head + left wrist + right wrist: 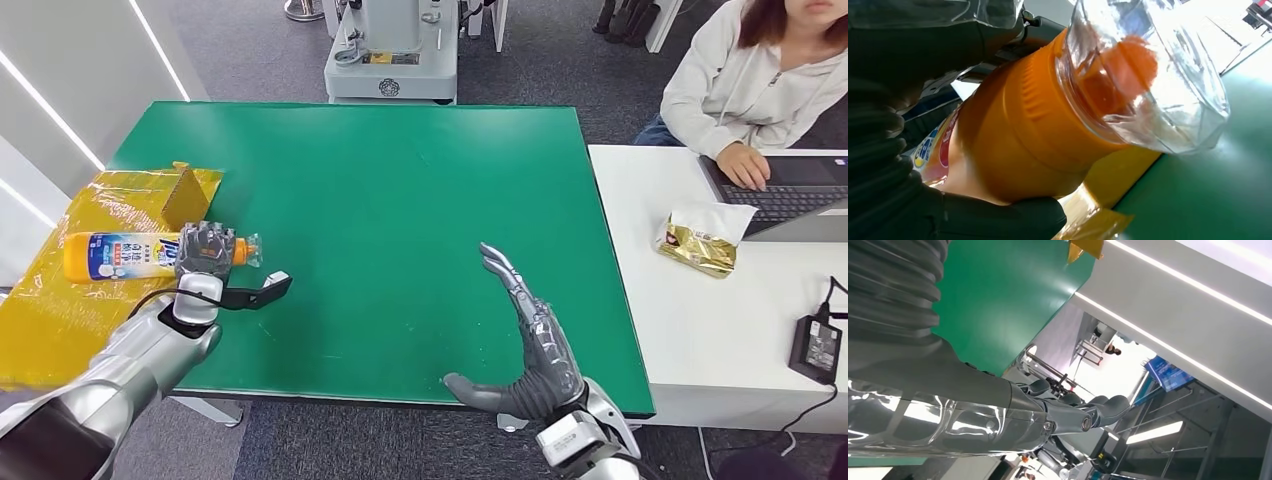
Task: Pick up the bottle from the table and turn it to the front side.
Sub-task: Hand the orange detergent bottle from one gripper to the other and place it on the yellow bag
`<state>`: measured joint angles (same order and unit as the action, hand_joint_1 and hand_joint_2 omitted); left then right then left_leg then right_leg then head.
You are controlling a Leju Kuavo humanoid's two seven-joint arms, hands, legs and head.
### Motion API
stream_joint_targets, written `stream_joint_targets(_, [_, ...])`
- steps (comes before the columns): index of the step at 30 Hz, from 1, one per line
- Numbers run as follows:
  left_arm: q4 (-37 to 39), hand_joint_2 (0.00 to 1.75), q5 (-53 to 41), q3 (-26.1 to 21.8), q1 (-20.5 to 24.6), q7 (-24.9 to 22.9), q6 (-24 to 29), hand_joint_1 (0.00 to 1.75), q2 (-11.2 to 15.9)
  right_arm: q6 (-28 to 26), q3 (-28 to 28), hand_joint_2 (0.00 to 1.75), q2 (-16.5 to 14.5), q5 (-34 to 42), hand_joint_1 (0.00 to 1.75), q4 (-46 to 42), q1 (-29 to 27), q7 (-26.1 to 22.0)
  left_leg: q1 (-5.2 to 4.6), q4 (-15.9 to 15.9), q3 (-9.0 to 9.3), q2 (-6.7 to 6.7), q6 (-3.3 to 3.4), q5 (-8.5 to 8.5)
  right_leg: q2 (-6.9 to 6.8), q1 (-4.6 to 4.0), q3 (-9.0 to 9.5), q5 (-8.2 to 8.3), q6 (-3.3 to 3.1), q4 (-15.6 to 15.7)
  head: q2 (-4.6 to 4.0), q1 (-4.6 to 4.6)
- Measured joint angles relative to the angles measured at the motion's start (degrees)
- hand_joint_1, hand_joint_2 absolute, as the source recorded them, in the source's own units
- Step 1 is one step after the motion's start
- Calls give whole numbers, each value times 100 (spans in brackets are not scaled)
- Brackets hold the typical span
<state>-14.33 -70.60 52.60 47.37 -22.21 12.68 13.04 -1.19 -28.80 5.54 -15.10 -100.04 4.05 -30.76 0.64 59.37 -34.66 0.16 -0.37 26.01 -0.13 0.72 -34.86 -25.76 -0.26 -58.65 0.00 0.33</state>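
Bottle (130, 254) held on its side in the left hand (207, 250), at the green table's (400, 200) left edge.

Left fingers (998, 220), dark and glove-like, wrap the smooth orange plastic body just behind its ribbed shoulder; beyond the fingertips the cap end is sheathed in crinkled clear film, and back past the palm runs a blue-and-white printed label. Under the fingers lies glossy yellow wrapping (60, 320), wrinkled and spread over the table's corner, with a small yellow box (185, 195) just past them. Right hand (525, 345) hovers flat and wide with silver fingers stretched straight and apart, thumb splayed sideways, holding nothing, well apart from the bottle above matte green table. Off to the right of the hand sits a white table (700, 330) with a crumpled gold foil pouch (700, 248).
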Motion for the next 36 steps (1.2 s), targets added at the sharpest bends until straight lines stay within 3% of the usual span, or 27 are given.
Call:
stream_joint_targets(3, [9, 175, -23, -9, -46, 36, -38, 175, 56, 26, -23, 175, 25, 18, 0, 0, 17, 10, 0, 0, 0, 0, 0, 0, 1, 0, 0, 0, 0, 0, 0, -1])
stream_joint_targets(4, [11, 175, -39, -10, -53, 57, -62, 138, 69, 36, -31, 175, 37, 29, 0, 0, 23, 17, 0, 0, 0, 0, 0, 0, 1, 0, 0, 0, 0, 0, 0, -1])
stream_joint_targets(7, [17, 175, -105, -10, -63, 171, -143, 7, 102, 57, -62, 175, 78, 83, 0, 0, 51, 37, 0, 0, 1, 0, 0, 0, 0, 0, 0, 0, 0, 0, 0, 0])
stream_joint_targets(8, [19, 175, -121, -10, -64, 218, -156, 0, 109, 61, -76, 175, 90, 97, 0, 0, 64, 40, 0, 0, 1, 0, 0, 0, 0, 0, 0, 0, 0, 0, 0, 0])
stream_joint_targets(15, [21, 175, 39, -185, -82, 423, -121, 0, 77, 28, -238, 175, 184, 126, 0, -60, 89, 51, 0, 1, 2, 1, 0, 0, 1, 0, -1, 0, 0, 0, 0, -1])
stream_joint_targets(31, [21, 175, 339, -928, -433, 293, -85, 0, 57, 179, -247, 175, 270, -116, 0, -317, -257, 171, 0, -1, 6, 3, -2, 0, 3, 0, 1, 0, -1, 0, 0, -1])
stream_joint_targets(34, [21, 175, 568, -1124, -493, 525, 247, 0, -2, 288, -179, 175, 258, -167, 0, -332, -356, 178, 0, 0, 9, 1, -3, -1, 1, 0, 1, 1, -1, 1, 0, -1])
stream_joint_targets(36, [-1, 175, 926, -1408, -575, 1104, 881, 0, -146, 335, -118, 175, 227, -215, 0, -332, -454, 165, -1, 2, 7, -8, -5, -4, -10, 1, 2, 0, 0, 3, 0, -2])
